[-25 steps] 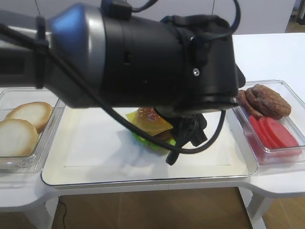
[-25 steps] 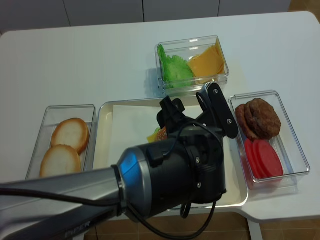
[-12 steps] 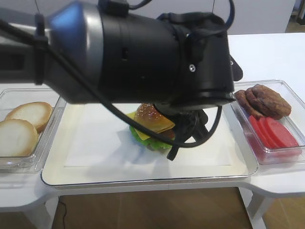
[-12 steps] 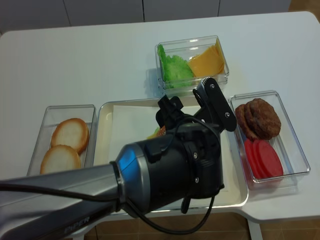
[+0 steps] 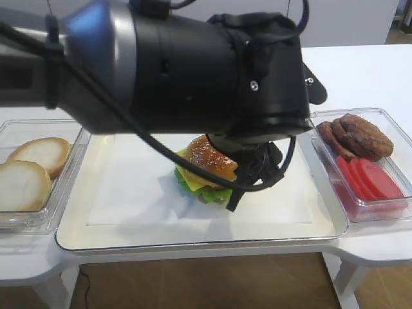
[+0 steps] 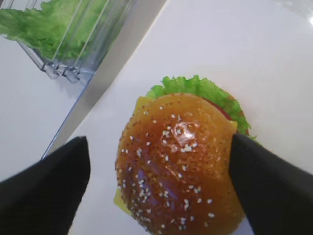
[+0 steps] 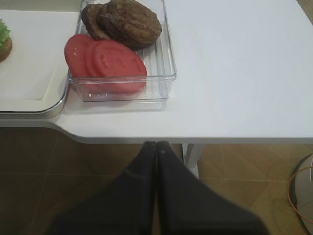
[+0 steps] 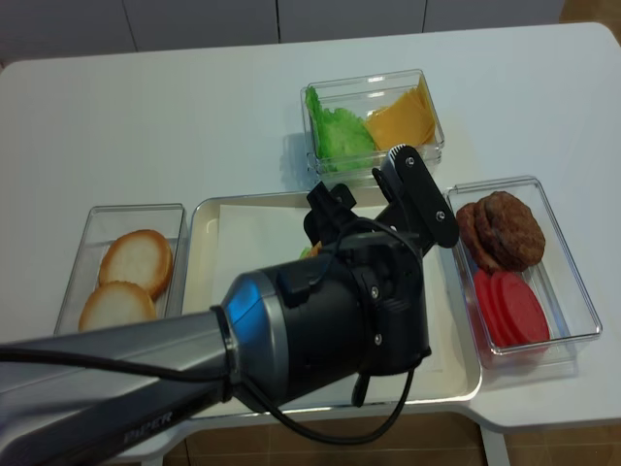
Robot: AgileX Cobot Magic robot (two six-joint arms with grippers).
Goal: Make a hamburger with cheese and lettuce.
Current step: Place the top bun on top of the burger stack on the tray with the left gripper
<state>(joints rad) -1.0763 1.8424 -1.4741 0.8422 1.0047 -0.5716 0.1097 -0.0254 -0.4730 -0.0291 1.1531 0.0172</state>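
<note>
The hamburger [image 5: 206, 168] stands on the white tray [image 5: 129, 206], sesame bun top uppermost. The yellow cheese [image 5: 185, 171] sticks out under the bun. The green lettuce [image 5: 205, 191] frills out below. The big black left arm [image 5: 193, 64] hangs over it. In the left wrist view my left gripper [image 6: 159, 142] is open, its fingers either side of the bun [image 6: 178, 166]. The left one is apart from the bun and the right one is at its edge. Lettuce [image 6: 195, 88] and a cheese corner [image 6: 119, 197] show there. My right gripper [image 7: 156, 147] is shut and empty, off the table's front edge.
A clear box of pale bun halves [image 5: 32, 174] is at the left. A box of brown patties [image 5: 360, 135] and tomato slices [image 5: 373, 177] is at the right, and shows in the right wrist view [image 7: 105, 61]. A box of spare lettuce and cheese [image 8: 374, 121] stands behind the tray.
The left arm has lifted and drawn back a little, uncovering more of the hamburger. The bun top now shows more on the stack. The right gripper's earlier state is not shown.
</note>
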